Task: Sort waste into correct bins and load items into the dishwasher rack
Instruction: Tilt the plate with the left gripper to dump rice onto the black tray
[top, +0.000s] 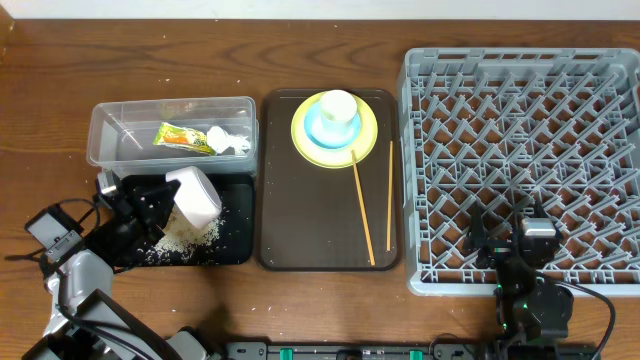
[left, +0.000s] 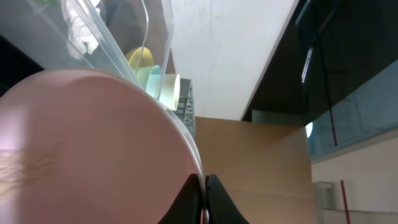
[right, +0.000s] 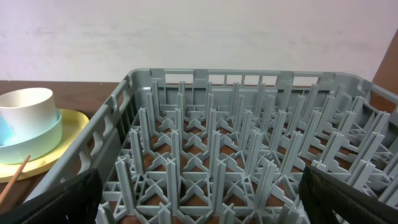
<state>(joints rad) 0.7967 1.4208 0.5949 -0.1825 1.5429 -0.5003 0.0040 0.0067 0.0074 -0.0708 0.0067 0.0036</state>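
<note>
The left gripper pinches the rim of the white bowl, tipped steeply over the black tray, where rice scraps lie beneath it. The rim is best held over the tray's middle and tilted further, so the grains miss the table and the clear tub holding wrapper and tissue. Plate, blue bowl, cup and chopsticks wait on the brown tray. The right gripper hangs spread above the rack.

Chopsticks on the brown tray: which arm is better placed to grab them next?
Probably the right gripper: it sits open over the rack, nearer the chopsticks. The left gripper is holding the white bowl.
</note>
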